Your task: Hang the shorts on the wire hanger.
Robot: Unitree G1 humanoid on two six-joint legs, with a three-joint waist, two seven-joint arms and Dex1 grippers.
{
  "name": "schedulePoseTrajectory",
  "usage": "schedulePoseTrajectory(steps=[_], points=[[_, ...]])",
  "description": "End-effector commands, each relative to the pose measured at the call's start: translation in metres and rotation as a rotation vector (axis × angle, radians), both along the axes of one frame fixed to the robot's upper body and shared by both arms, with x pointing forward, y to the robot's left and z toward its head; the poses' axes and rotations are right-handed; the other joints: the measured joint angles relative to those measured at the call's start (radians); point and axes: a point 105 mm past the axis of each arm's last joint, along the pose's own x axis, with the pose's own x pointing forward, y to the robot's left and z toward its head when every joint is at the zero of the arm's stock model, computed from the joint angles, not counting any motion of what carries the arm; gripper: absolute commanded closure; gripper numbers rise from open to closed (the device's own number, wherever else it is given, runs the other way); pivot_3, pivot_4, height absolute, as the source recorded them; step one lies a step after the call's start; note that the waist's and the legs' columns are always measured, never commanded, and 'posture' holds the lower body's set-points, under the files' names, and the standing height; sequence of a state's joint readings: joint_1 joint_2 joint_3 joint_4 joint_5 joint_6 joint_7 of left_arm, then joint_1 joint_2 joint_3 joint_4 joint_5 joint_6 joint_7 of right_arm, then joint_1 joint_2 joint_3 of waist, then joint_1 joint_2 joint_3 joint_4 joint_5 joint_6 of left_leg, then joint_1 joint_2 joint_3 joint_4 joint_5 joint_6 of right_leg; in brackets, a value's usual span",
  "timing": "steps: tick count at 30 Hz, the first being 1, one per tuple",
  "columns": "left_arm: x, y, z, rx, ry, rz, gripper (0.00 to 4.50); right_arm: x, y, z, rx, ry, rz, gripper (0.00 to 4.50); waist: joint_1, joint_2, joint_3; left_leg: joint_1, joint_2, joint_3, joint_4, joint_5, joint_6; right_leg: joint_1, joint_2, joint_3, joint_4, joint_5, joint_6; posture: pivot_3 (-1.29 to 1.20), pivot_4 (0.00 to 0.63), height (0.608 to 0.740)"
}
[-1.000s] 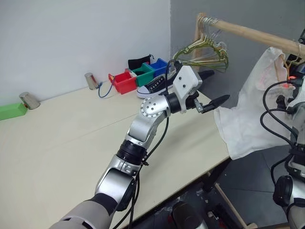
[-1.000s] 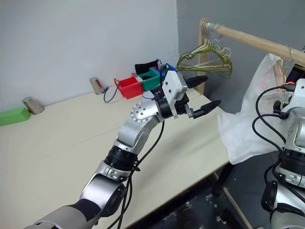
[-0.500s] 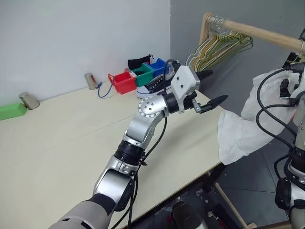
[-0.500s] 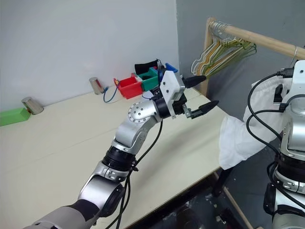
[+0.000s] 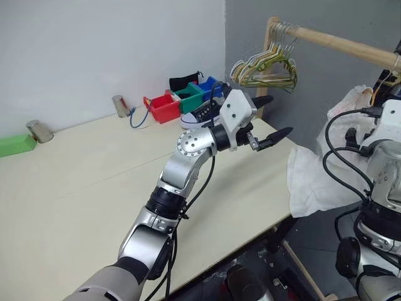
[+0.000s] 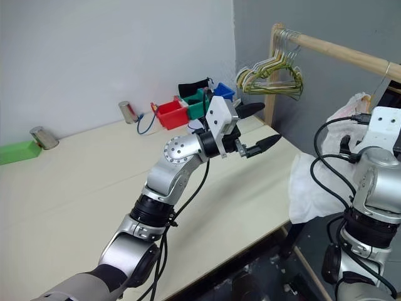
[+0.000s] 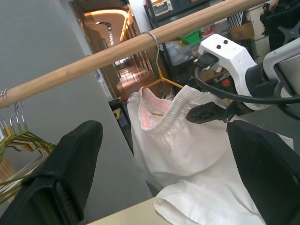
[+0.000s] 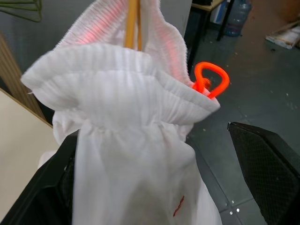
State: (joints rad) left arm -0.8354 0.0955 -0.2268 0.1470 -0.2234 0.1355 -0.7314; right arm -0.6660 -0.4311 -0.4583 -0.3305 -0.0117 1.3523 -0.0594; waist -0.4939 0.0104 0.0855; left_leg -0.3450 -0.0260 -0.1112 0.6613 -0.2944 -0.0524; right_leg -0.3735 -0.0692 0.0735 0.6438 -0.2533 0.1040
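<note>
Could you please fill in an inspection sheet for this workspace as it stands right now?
Surface: pale table, mostly bare in the middle.
Job's things: white shorts hang with the waistband around the yellow wire hanger, whose hook is over the wooden rail; the lower fabric rests on the table corner.
Clutter: red, green and blue bins, a sneaker, two metal cups, a green block.
Grippers: left gripper open, empty; right gripper open, straddling the shorts.
Cables: black cables loop along the right arm.
Surroundings: bunched hangers on the rail, grey wall.
</note>
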Motion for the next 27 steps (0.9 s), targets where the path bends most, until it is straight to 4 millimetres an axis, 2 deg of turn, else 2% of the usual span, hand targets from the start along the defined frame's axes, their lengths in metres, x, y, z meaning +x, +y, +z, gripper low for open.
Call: schedulePoseTrajectory(steps=[1,4,10,17,21,24,27], points=[[-0.004,0.006,0.014,-0.034,-0.045,0.009,0.0,-0.003,0.0,0.009,-0.007,-0.031,0.0,0.04,-0.001,0.0,0.0,0.0,0.0,0.0,0.0,0.0,0.0,0.0,0.0,0.0,0.0,0.0,0.0,-0.47,0.024,0.74],[-0.004,0.007,0.013,-0.034,-0.042,0.01,0.0,-0.006,0.005,0.012,-0.02,-0.032,0.022,0.04,-0.002,0.0,0.0,0.0,0.0,0.0,0.0,0.0,0.0,0.0,0.0,0.0,0.0,0.0,0.0,-0.47,0.027,0.74],[-0.005,0.008,0.012,-0.031,-0.036,0.006,0.0,-0.01,0.03,0.014,-0.035,-0.005,0.159,0.04,-0.003,-0.001,0.0,0.0,0.0,0.0,0.0,0.0,0.0,0.0,0.0,0.0,0.0,0.0,0.0,-0.48,0.036,0.74],[-0.008,0.006,0.009,-0.032,-0.025,-0.006,0.0,-0.022,0.025,0.016,-0.093,0.041,0.162,0.04,-0.002,-0.004,0.002,0.0,0.0,0.0,0.0,0.0,0.0,0.0,0.0,-0.001,-0.001,0.0,0.0,-0.5,0.049,0.74],[-0.009,0.008,0.006,-0.034,-0.01,-0.002,0.0,-0.032,0.023,0.023,-0.133,0.033,0.122,0.04,-0.006,-0.005,0.003,0.0,0.001,0.0,-0.001,0.0,0.001,0.0,0.0,-0.001,-0.001,0.0,0.0,-0.51,0.056,0.74],[-0.009,0.011,0.005,-0.039,0.003,0.006,0.0,-0.038,0.028,0.027,-0.175,0.009,0.123,0.04,-0.006,-0.006,0.004,0.0,0.001,0.0,-0.001,-0.001,0.001,0.0,0.001,-0.001,-0.001,0.0,0.0,-0.51,0.061,0.74],[-0.008,0.018,0.002,-0.057,0.032,0.029,0.0,-0.037,0.048,0.039,-0.255,-0.032,0.194,0.04,-0.008,-0.007,0.004,0.0,0.001,0.0,-0.001,-0.001,0.001,0.0,0.001,-0.001,-0.002,-0.001,0.0,-0.52,0.064,0.74]])
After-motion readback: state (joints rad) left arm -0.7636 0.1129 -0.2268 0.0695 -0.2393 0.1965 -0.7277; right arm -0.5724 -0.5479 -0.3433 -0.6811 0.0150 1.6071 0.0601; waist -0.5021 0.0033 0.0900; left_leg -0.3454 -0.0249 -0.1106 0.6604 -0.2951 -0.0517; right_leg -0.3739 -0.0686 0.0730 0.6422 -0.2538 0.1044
